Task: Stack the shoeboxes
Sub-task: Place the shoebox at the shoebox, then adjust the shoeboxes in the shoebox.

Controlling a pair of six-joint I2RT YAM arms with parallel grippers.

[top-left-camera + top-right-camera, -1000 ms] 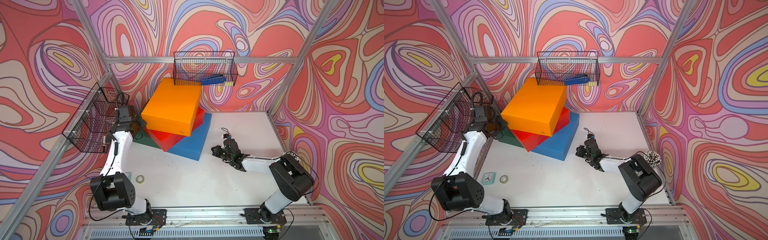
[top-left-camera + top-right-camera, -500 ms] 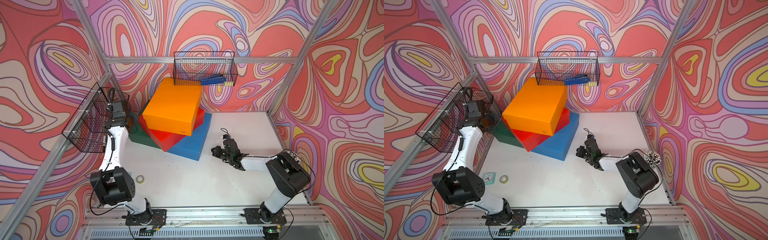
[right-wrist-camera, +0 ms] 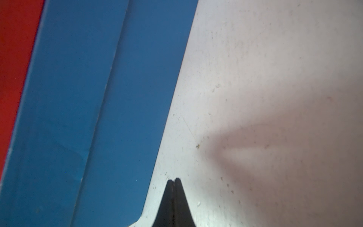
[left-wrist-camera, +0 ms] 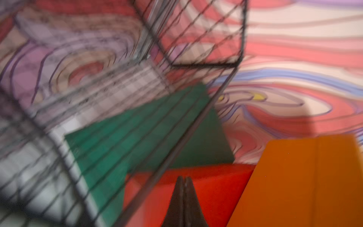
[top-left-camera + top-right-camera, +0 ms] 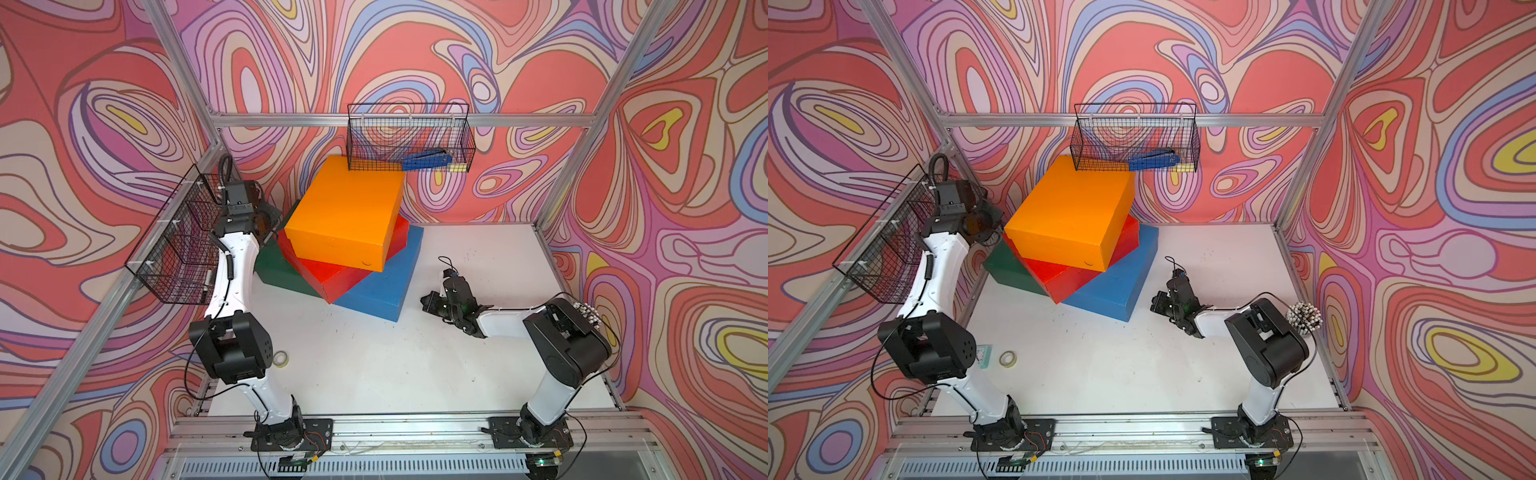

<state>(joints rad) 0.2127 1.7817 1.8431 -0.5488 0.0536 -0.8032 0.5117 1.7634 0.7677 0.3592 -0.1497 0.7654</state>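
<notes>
The shoeboxes form a skewed pile at the back left in both top views. The orange one [image 5: 345, 220] lies on top of the red one [image 5: 332, 276]. Under the red one, the blue one [image 5: 378, 286] sticks out to the right and the dark green one [image 5: 276, 270] to the left. My left gripper [image 5: 269, 217] is shut and empty, raised beside the orange box's left corner. In the left wrist view its tips [image 4: 183, 177] hover over the red box [image 4: 216, 186]. My right gripper [image 5: 430, 301] is shut and empty, low over the table just right of the blue box [image 3: 98, 118].
A black wire basket [image 5: 178, 245] hangs on the left wall close behind my left wrist. Another basket [image 5: 409, 137] on the back wall holds a blue tool [image 5: 428, 160] and overhangs the orange box. A tape roll [image 5: 280, 359] lies front left. A bundle of pens [image 5: 1304, 318] stands at the right edge.
My left arm has lifted and drawn back from the orange box's corner toward the left wall basket. The right arm and the boxes have hardly moved.
</notes>
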